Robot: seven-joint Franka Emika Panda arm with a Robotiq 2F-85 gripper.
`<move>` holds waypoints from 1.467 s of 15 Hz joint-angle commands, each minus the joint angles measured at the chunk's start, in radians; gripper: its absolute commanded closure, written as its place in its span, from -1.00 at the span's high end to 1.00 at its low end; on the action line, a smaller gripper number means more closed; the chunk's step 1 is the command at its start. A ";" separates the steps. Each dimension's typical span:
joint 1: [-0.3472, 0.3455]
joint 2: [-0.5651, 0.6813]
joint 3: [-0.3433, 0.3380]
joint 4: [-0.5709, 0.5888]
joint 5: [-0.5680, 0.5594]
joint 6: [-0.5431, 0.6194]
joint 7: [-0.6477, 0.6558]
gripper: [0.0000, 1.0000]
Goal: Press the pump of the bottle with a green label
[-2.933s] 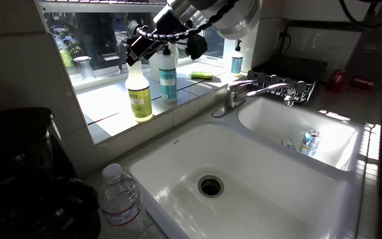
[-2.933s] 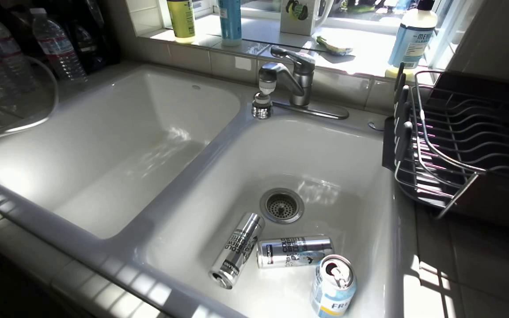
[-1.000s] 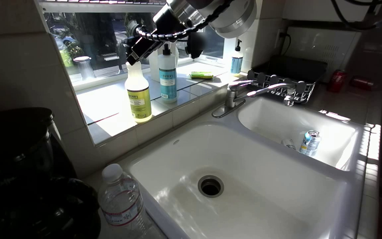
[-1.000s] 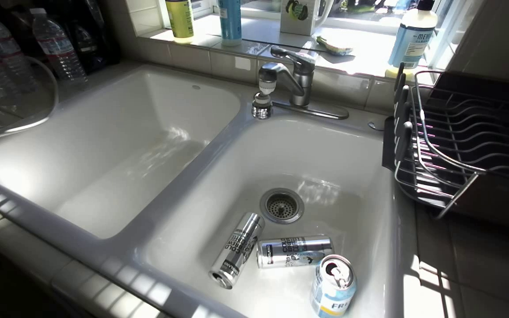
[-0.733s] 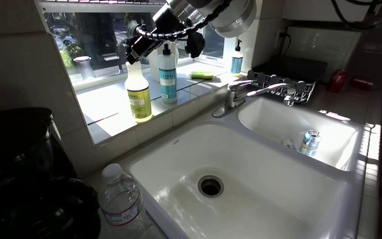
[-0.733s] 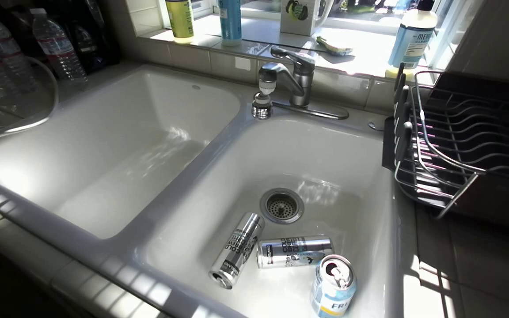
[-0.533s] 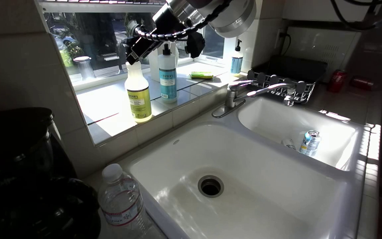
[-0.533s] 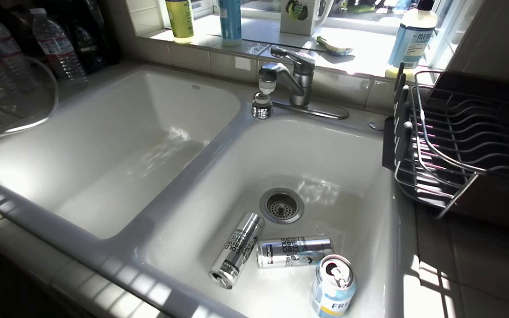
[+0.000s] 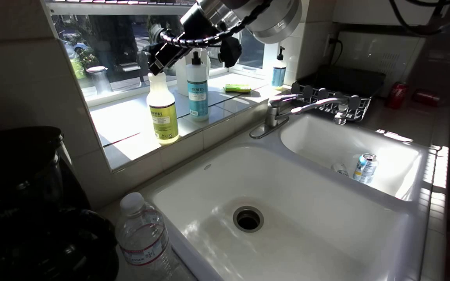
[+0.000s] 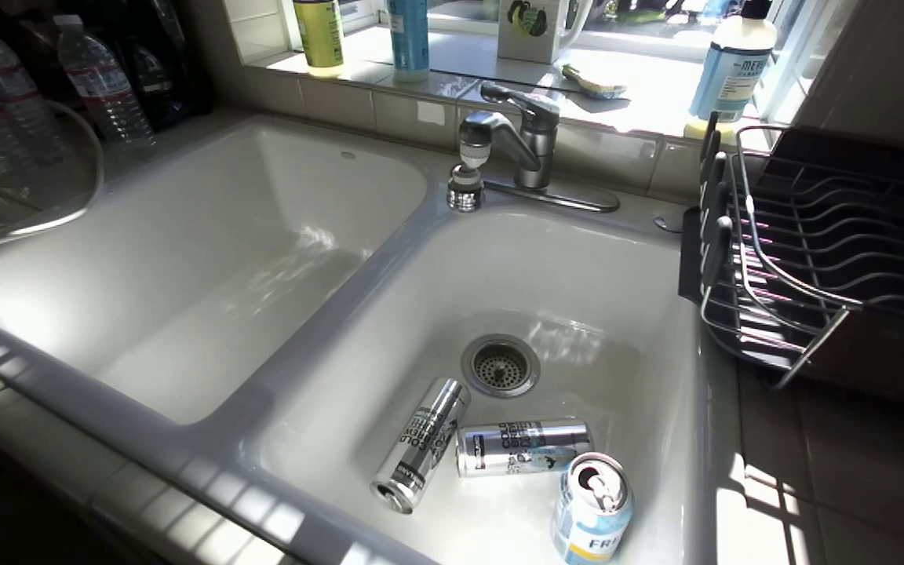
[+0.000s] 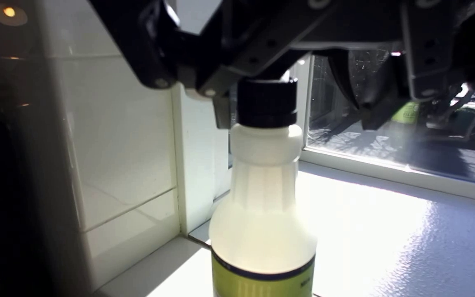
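The bottle with a green label (image 9: 163, 121) stands upright on the windowsill near the sink, its lower part (image 10: 320, 35) also showing in an exterior view. Up close in the wrist view are its pale neck (image 11: 264, 181) and black collar (image 11: 267, 103). My gripper (image 11: 296, 121) comes in from the top of that view, fingers apart, with the collar inside the gap and nearer the left finger (image 11: 222, 113). The pump is hidden behind the gripper's dark linkage. In an exterior view the gripper (image 9: 155, 69) sits right at the bottle's top; contact cannot be made out.
An aqua-label bottle (image 9: 197, 93) with a black pump stands close by on the sill. Further along are a mug (image 10: 529, 30), a green packet (image 9: 237, 89) and a blue-label bottle (image 10: 730, 78). The faucet (image 9: 272, 115) and double sink (image 9: 295, 187) lie in front; a water bottle (image 9: 143, 234) stands nearby.
The arm has shifted slightly and the fingertips sit a touch higher than before. The green-label bottle has stayed in the same spot in an exterior view.
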 commanded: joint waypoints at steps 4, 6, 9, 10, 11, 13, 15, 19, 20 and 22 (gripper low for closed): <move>-0.006 0.017 0.001 0.025 -0.001 -0.013 -0.010 0.44; -0.007 0.018 0.001 0.026 -0.001 -0.014 -0.010 0.34; -0.007 0.019 0.001 0.028 0.000 -0.014 -0.010 0.28; -0.008 0.019 0.001 0.029 0.000 -0.014 -0.011 0.28; -0.008 0.020 0.001 0.029 0.000 -0.014 -0.010 0.26; -0.009 0.020 0.001 0.030 0.000 -0.014 -0.010 0.12; -0.009 0.021 0.001 0.032 0.000 -0.015 -0.010 -0.21; -0.011 0.023 0.001 0.036 0.001 -0.015 -0.010 -0.60; -0.012 0.024 0.002 0.037 0.002 -0.015 -0.010 -0.65; -0.012 0.026 0.001 0.039 0.001 -0.015 -0.010 -0.67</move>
